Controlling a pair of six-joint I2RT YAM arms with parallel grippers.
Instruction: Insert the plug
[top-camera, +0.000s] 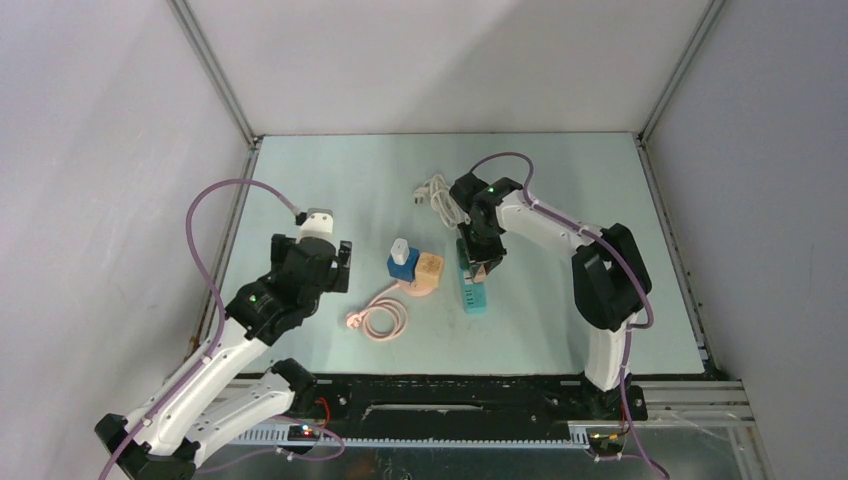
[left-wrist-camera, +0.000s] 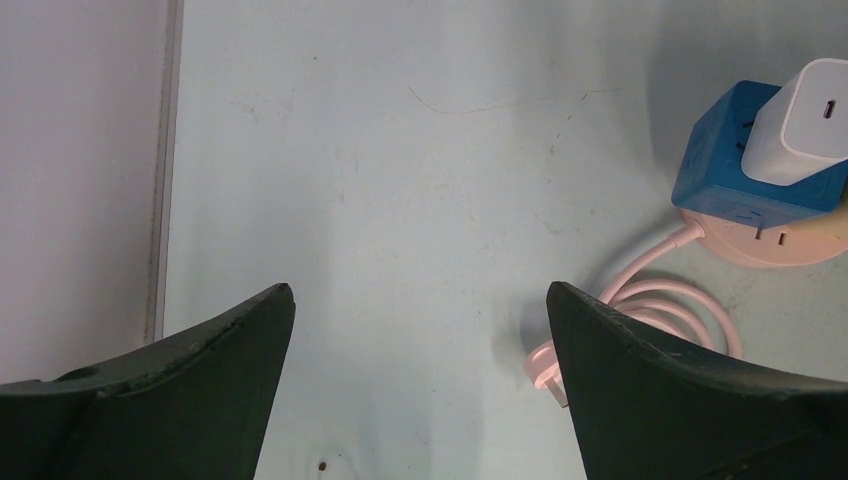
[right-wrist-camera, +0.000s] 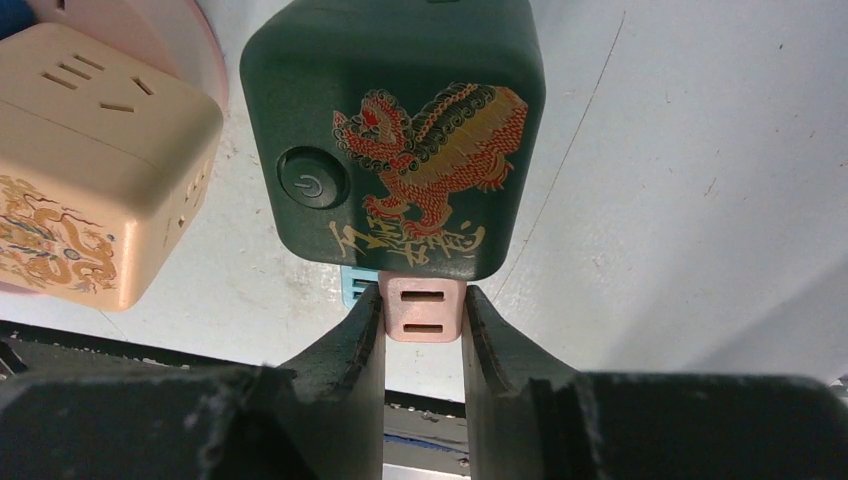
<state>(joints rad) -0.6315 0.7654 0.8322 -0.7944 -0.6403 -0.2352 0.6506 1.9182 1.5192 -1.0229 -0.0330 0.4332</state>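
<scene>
Reaching in from its base at the near right, the right arm folds at the elbow and turns its wrist down over the middle of the table. The right gripper is clamped narrow on a small pink plug with two slots in its face, one finger pressed against each side. The plug's far end meets the lower edge of a dark green cube bearing a power button and a red-and-gold beast; whether it sits inside a socket there I cannot tell. A sliver of the teal power strip shows just beneath.

The left arm leans in from the near left and stops short of the clutter. The left gripper is spread wide and holds nothing, hanging over bare tabletop.

Between the arms a round pink base carries a blue cube, with a white charger plugged into its top, and a beige cube beside it. A pink cable coils toward the near edge, and a white cable lies bunched farther back.

The surface is pale blue-green, lightly scuffed and scratched. Plain grey-white panels in metal framing enclose it on three sides.
</scene>
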